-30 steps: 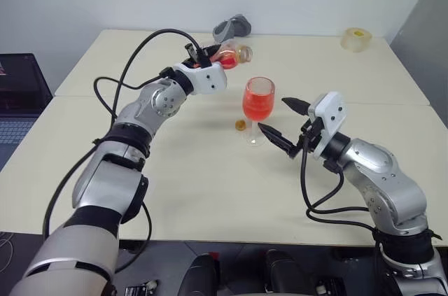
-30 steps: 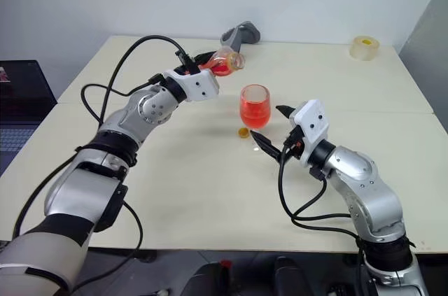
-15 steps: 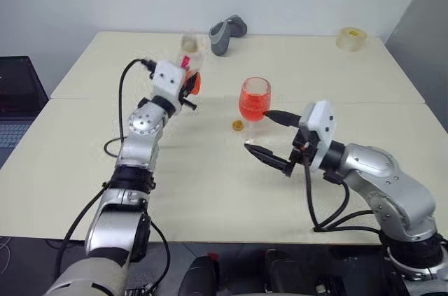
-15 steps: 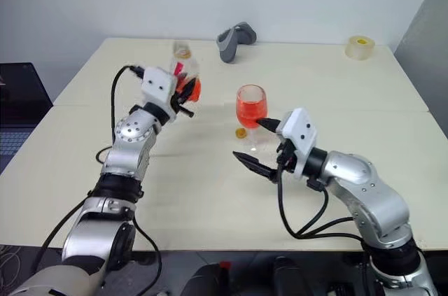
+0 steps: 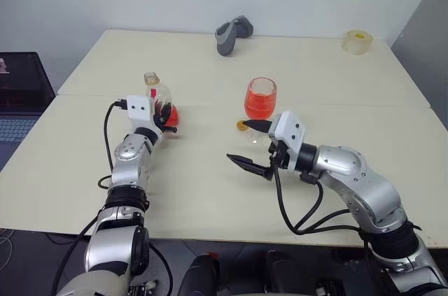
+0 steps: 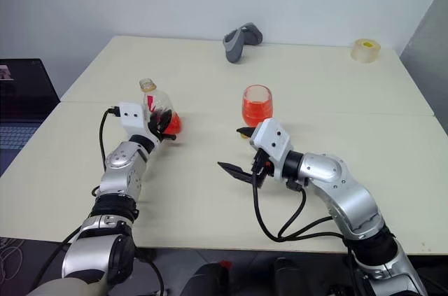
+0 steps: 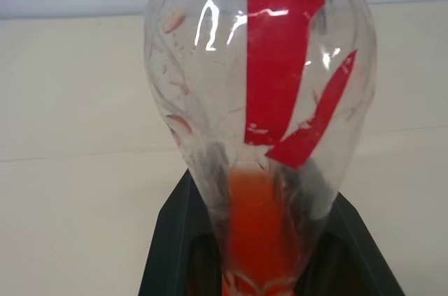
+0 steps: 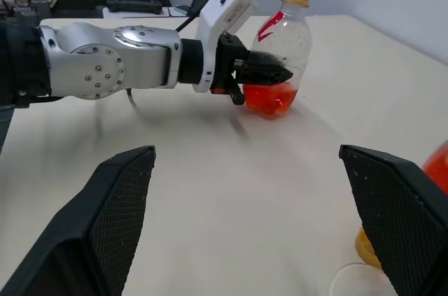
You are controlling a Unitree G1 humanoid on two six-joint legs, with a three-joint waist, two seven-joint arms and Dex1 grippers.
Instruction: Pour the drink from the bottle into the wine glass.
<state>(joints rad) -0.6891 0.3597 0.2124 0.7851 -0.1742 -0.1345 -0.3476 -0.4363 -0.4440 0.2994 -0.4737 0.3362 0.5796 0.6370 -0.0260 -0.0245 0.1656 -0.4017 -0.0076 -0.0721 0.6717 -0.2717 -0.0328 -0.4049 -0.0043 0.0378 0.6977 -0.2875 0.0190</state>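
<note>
bottle back upright, pour looks finished

bottle [image 5: 158, 101] has swung away from the wine glass [image 5: 260, 98] over the last second: a second ago it was tipped nearly flat, neck toward the rim of the glass, and now it stands neck up, near the left side of the table [image 5: 210, 170], well apart from the glass. the left gripper [image 8: 269, 72] is clamped on its lower body, and a small pool of the drink [image 6: 170, 124] remains in the rounded base. whether the base already rests on the table cannot be told from the head views; it sits very low, at most just above the surface.

the wine glass stands mid-table with red-orange liquid filling most of its bowl. the small yellow cap [image 5: 241, 126] lies on the table just beside the foot of the glass.

the right gripper [image 5: 250, 145] has drawn closer to the robot and hovers near the glass, fingers spread wide and holding nothing.

judged from this, the pouring itself is done; what remains is setting the bottle down and letting go, and perhaps recapping it. the bottle is light and nearly empty, so it could tip on release.
</note>
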